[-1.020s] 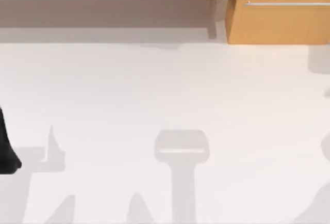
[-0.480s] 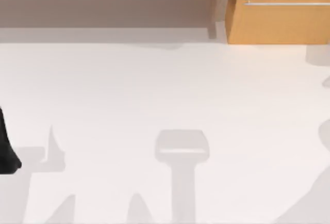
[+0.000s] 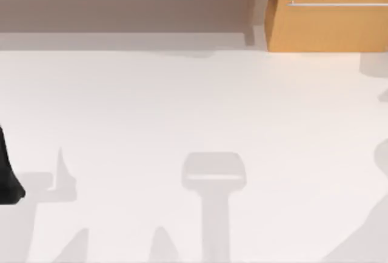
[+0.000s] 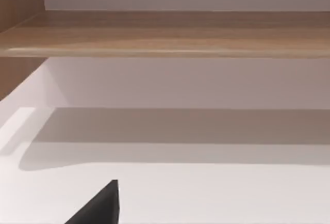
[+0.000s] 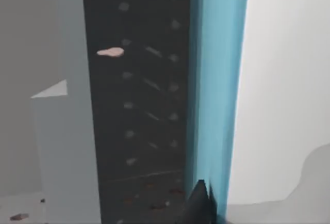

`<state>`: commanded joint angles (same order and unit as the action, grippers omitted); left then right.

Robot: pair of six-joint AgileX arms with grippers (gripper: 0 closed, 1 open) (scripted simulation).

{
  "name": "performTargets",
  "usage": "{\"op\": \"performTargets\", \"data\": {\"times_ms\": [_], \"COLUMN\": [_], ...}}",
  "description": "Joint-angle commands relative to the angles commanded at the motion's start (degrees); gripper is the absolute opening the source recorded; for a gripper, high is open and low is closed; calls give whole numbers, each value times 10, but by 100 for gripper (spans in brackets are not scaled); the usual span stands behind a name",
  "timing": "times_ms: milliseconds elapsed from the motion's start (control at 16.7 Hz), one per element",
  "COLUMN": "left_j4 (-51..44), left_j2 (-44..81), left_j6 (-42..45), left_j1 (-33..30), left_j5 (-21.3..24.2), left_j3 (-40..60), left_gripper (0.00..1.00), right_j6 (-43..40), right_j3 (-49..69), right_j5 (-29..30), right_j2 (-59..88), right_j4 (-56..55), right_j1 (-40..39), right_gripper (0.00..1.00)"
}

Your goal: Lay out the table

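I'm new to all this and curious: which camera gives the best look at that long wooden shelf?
The left wrist view: the wooden shelf runs right across it, front edge and top surface plain. The top view catches the shelf along its upper edge, beside an orange cabinet. The right wrist view looks at a blue-edged dark panel.

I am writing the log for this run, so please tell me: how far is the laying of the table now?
The white table shows no laid items in the top view, which fits either stage. The left arm sits at the table's left edge. The right wrist view looks at a dark speckled panel with a blue edge. What remains cannot be told.
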<state>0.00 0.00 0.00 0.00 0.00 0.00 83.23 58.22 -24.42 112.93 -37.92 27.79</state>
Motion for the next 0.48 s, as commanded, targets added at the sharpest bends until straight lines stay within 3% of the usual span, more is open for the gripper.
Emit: {"op": "performTargets", "data": {"times_ms": [360, 480], "left_j4": [0, 0], "left_j2": [0, 0], "left_j6": [0, 0], "left_j1": [0, 0], "left_j5": [0, 0], "left_j3": [0, 0], "left_gripper": [100, 100], "right_j6": [0, 0], "right_j3": [0, 0], "right_j5": [0, 0], "right_j2": [0, 0], "right_j4": [0, 0], "right_j1": [0, 0], "right_gripper": [98, 100]}}
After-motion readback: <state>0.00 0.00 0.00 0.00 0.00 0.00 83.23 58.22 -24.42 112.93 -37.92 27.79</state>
